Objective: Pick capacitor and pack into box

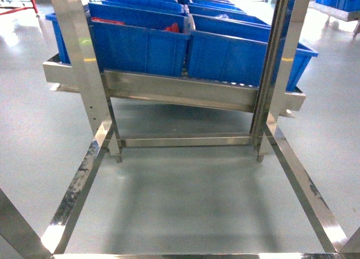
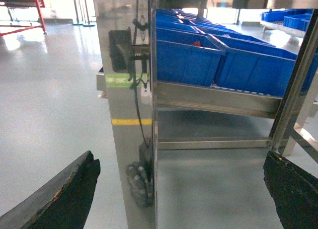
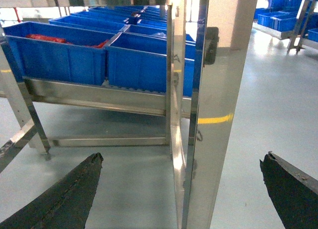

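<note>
Grey, glossy floor (image 1: 185, 197) spreads under a polished stainless-steel rack (image 1: 180, 93) of square posts and flat rails, its surfaces mirror-bright and lightly scuffed. On the rack's sloping shelf sit rows of blue plastic bins (image 1: 140, 45), smooth-walled and rectangular with rolled rims; a few hold red contents (image 3: 47, 38). The left gripper (image 2: 181, 189) stands wide apart, its dark, rough-edged fingers (image 2: 64, 194) at the wrist view's lower corners, nothing between them. The right gripper (image 3: 179, 189) is likewise spread wide and holds nothing. Neither the pink box nor any capacitor shows in any view.
</note>
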